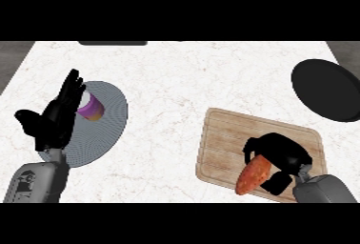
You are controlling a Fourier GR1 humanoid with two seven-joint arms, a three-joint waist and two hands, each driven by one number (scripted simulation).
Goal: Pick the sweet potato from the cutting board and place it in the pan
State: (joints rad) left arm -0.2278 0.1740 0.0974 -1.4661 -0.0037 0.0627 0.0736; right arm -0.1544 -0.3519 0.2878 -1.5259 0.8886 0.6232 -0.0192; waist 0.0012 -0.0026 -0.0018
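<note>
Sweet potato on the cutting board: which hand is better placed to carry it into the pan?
The right hand: its fingers already curl round the sweet potato, and the pan lies on that side. The left hand rests open by the plate.

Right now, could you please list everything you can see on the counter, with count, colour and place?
counter: one, white marbled, fills the view.
cutting board: one, light wood, right of centre, near edge.
sweet potato: one, orange-red, on the board's near part, in the right hand's grasp.
pan: one, black, far right.
plate: one, grey, left side.
purple and white object: one, on the plate, partly hidden by the left hand; what it is cannot be told.
left hand: black, open, fingers up, over the plate's left edge.
right hand: black, curled round the sweet potato.
</note>
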